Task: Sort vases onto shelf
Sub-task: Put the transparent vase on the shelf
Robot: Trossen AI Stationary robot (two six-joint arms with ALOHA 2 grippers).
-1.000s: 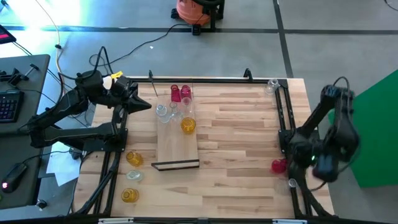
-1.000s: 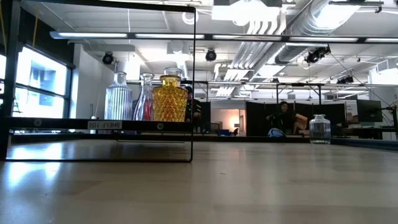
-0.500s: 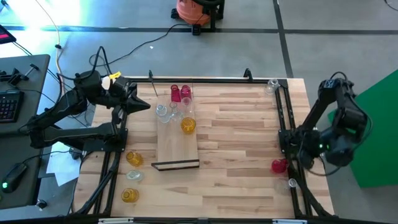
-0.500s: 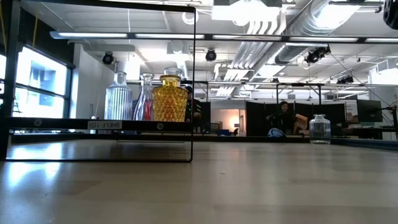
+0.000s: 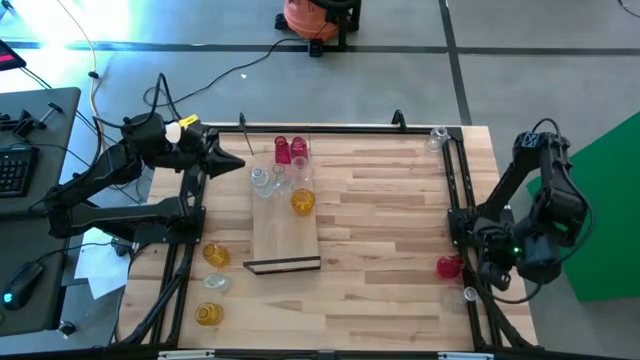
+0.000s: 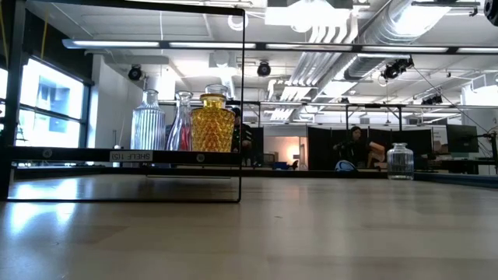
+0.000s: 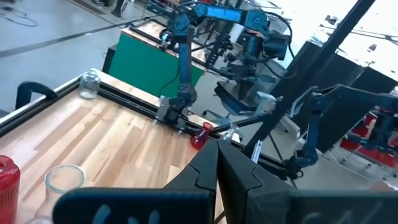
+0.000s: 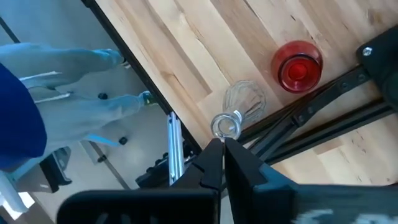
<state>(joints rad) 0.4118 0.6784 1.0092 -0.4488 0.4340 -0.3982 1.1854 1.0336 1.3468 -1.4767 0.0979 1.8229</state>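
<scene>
Vases are split between the shelf (image 5: 285,240) and the table edges. On the light-wood shelf's far end stand two red vases (image 5: 290,150), three clear ones (image 5: 265,180) and an amber vase (image 5: 303,201). Three more, amber, clear and amber (image 5: 215,254), wait along the table's left side, a red vase (image 5: 448,266) and a small clear vase (image 5: 468,293) sit at the right edge beside the black frame rail (image 5: 455,200), and another clear one (image 5: 437,137) stands at the far right corner.

The right gripper (image 8: 217,152) hangs above the small clear vase (image 8: 227,124), fingers pressed together and holding nothing. The left gripper (image 5: 235,165) hovers near the shelf's far end, likewise closed and empty.

Risk lies mostly on the right: that clear vase sits tight against the frame rail, so a descent with closed fingers would likely strike its mouth and tip it. Opening wide may also snag the rail or nudge the red vase nearby. On the left, the closed fingertips point toward the crowded shelved vases, where a careless sweep could topple several.
</scene>
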